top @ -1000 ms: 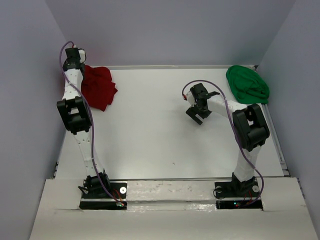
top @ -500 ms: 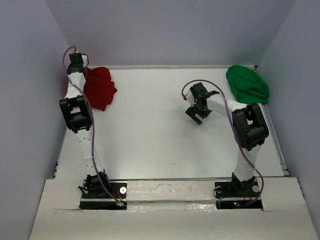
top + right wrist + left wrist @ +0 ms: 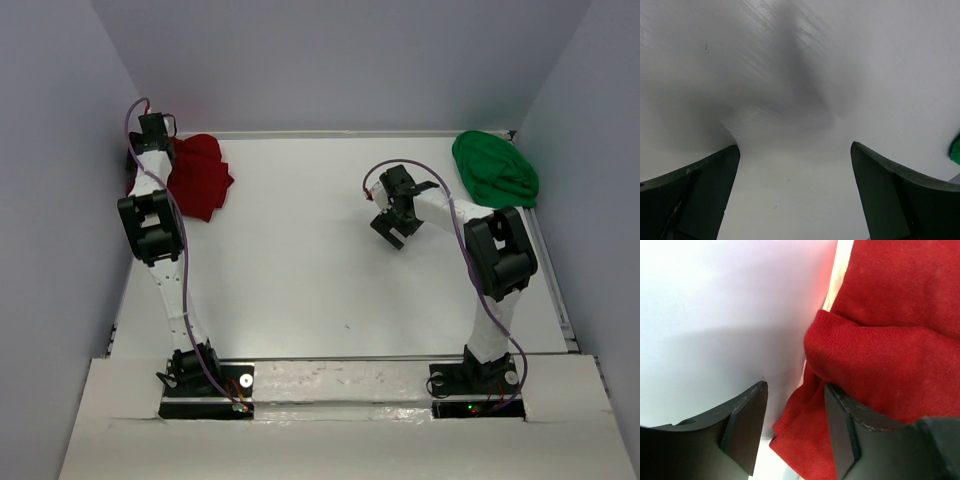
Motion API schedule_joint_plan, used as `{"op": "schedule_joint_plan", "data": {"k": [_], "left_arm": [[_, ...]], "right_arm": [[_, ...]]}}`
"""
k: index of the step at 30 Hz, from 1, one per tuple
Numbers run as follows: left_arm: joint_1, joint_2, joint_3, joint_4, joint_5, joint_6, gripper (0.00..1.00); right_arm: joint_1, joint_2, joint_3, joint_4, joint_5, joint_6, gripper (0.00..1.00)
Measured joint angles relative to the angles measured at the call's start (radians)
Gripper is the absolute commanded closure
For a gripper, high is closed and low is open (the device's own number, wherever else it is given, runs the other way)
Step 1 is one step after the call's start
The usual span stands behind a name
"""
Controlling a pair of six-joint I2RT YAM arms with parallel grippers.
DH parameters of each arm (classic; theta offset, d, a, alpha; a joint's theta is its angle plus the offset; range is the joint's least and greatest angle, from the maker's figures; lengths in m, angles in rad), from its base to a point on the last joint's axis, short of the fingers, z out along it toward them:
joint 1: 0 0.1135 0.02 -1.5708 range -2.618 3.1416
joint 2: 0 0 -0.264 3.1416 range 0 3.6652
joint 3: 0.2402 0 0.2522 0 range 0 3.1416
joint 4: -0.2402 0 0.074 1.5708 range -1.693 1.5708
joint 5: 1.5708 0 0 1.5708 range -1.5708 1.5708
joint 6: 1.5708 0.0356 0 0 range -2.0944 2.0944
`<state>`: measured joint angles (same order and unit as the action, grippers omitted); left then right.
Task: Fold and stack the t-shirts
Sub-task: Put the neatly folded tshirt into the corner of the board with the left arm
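Left tool (image 3: 795,387) hanging spread at edge of dark red shirt (image 3: 880,365), bunched in far left bench (image 3: 300,280) corner. Right tool (image 3: 795,147) hanging spread over bench. Green shirt (image 3: 495,168) lying bunched, far right corner.

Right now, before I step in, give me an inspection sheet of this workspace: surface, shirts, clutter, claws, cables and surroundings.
Surface: white table, lightly scuffed under the right claw.
Job's things: dark red shirt bunched at the far left corner; green shirt bunched at the far right corner; neither folded, no stack, no other shirt seen.
Clutter: nothing seen.
Grippers: left claw open at the dark red shirt's edge, close to the wall; right claw open over the table, holding nothing.
Cables: a purple cable runs along each arm, looping loose near the wrist.
Surroundings: plain walls on three sides.
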<state>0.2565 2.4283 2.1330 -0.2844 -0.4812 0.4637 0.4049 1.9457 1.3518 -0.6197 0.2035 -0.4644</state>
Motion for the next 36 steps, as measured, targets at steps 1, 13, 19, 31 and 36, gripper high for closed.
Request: {"op": "schedule_joint_plan", "data": {"k": [1,13,19,31,36], "left_arm": [[0.0,0.0,-0.003,0.005,-0.006,0.0,0.37],[-0.005,-0.152,-0.044,-0.083,0.008,-0.009,0.36],[0.001,-0.375,0.084,-0.22,0.145,-0.046,0.31],[0.002,-0.947,-0.506,-0.171,0.842,-0.109,0.28],[-0.002,-1.019,-0.957,-0.026,0.974,-0.146,0.25]], "right_arm": [[0.0,0.0,0.0,0.0,-0.001,0.0,0.0],[0.0,-0.014,-0.015,0.013,-0.004,-0.004,0.0],[0.0,-0.092,-0.115,0.06,-0.014,-0.011,0.0],[-0.049,-0.288,-0.175,0.071,-0.01,0.044,0.0],[-0.127,-0.447,-0.212,0.102,0.055,0.138,0.0]]}}
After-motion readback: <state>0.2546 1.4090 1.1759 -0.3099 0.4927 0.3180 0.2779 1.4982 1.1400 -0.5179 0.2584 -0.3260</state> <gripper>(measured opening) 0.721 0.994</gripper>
